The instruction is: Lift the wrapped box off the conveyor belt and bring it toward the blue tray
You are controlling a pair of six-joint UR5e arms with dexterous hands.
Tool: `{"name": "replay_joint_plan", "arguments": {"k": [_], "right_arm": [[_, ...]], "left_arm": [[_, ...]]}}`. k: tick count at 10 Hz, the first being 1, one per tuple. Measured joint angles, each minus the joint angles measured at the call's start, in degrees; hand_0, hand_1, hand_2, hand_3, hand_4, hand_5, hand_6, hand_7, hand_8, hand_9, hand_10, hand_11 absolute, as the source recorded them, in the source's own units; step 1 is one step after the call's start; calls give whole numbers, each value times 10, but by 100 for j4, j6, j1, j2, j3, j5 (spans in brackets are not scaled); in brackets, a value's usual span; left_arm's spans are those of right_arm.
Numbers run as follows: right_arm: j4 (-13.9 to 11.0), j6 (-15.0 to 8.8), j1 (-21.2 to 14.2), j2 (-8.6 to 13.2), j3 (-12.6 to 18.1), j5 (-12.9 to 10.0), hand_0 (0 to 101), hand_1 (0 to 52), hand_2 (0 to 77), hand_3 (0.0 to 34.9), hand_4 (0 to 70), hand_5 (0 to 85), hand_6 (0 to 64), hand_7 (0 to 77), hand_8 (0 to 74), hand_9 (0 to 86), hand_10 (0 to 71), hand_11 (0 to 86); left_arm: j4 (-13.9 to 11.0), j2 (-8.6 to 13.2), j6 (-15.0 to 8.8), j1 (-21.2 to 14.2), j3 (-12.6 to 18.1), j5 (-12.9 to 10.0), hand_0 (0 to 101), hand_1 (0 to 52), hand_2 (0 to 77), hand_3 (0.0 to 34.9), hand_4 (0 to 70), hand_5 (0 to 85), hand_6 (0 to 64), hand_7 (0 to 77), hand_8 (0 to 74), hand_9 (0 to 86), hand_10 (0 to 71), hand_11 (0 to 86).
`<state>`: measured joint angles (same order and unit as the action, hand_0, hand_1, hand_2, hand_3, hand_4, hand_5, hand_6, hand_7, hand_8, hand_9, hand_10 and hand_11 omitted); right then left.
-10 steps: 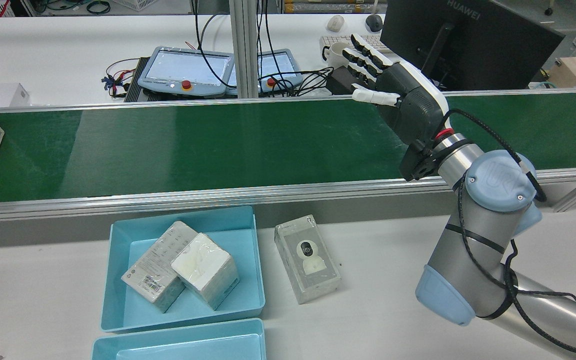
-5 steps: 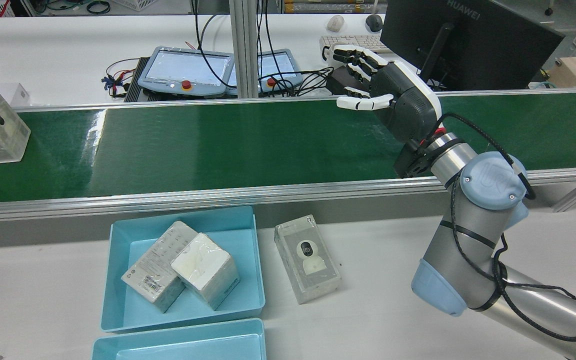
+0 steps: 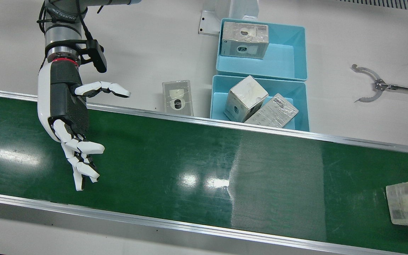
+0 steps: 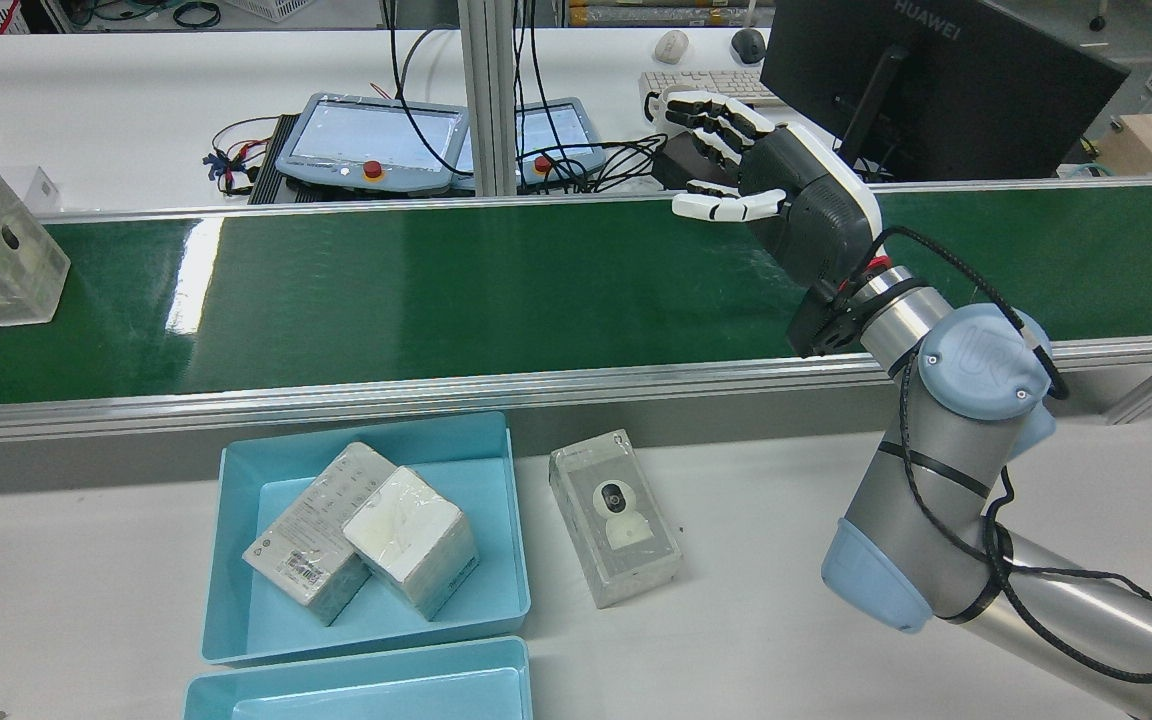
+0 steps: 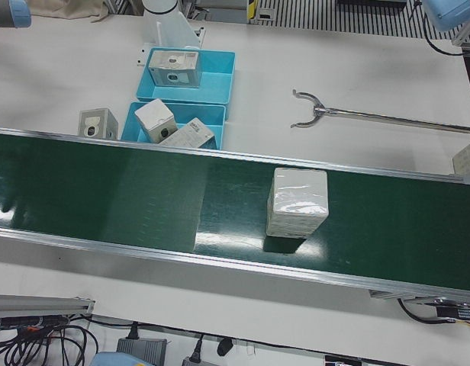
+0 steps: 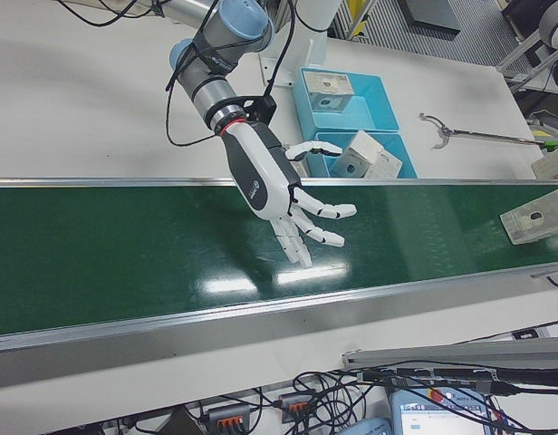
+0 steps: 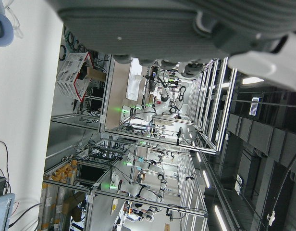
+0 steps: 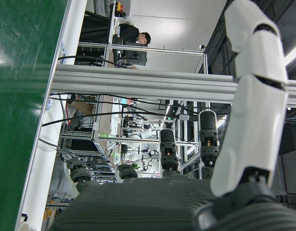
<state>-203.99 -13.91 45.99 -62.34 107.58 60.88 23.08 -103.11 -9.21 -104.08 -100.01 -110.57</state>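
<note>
The right hand (image 3: 70, 117) is hovering over the conveyor belt (image 3: 197, 159) with its fingers spread wide, holding nothing. The wrapped box (image 3: 407, 201) is sitting on the belt at the opposite end, well apart from the hand, so no grasp is under way. The blue tray (image 3: 301, 117) is resting just beside the belt's robot-side edge, with two boxes already in it. The pick and the whole carry are left to do. The left hand is (image 7: 186, 29) spread almost fully open.
</note>
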Motion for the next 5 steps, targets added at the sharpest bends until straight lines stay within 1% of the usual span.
{"name": "replay_joint_plan", "arguments": {"k": [2,3,4,5], "right_arm": [[-1,-7,-21,7,-3,2,437,120,245,301,196,278,0,207,0,49,49,82],[-1,-7,-29,8,-4,2,436,131,256,299,196,289,0,213,0,44,44,82],[-1,-9,-33,13,-6,3,436,131,256,301,202,289,0,207,0,33,60,82],[-1,-12,-44,16,-6,3,436,131,256,301,202,289,0,207,0,33,60,82]], "left_arm": [[0,0,0,0,0,0,0,0,11,0,0,5,0,5,5,5,5,0],[0,0,0,0,0,0,0,0,11,0,0,5,0,5,5,5,5,0],[0,0,0,0,0,0,0,0,11,0,0,5,0,5,5,5,5,0],[0,0,0,0,0,0,0,0,5,0,0,5,0,5,5,0,5,0]]}}
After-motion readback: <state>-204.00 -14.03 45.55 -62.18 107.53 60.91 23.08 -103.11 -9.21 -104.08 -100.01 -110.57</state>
